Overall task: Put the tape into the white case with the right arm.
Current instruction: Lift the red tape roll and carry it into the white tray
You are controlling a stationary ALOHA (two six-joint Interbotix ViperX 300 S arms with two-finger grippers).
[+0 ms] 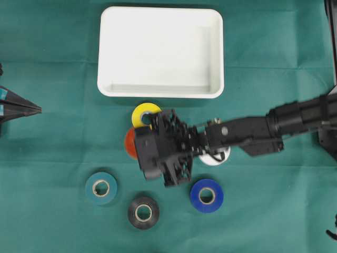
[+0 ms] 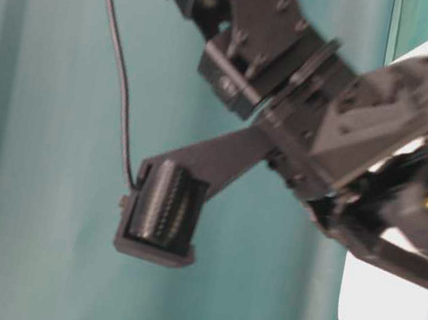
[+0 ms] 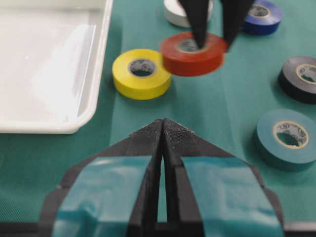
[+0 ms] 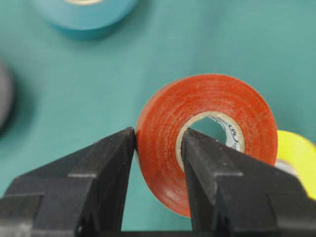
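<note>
Red tape roll pinched through its wall by the right gripper, beside the yellow roll.

One finger sits inside the core and the other against the outer face, so the fingers are clamped on the band itself, a grip that likely suits carrying a ring. In the left wrist view the roll looks lifted slightly and a little tilted, its hole axis near vertical. The white case lies at about twelve o'clock from it, empty. The left gripper rests with fingers together, well away at nine o'clock.
</note>
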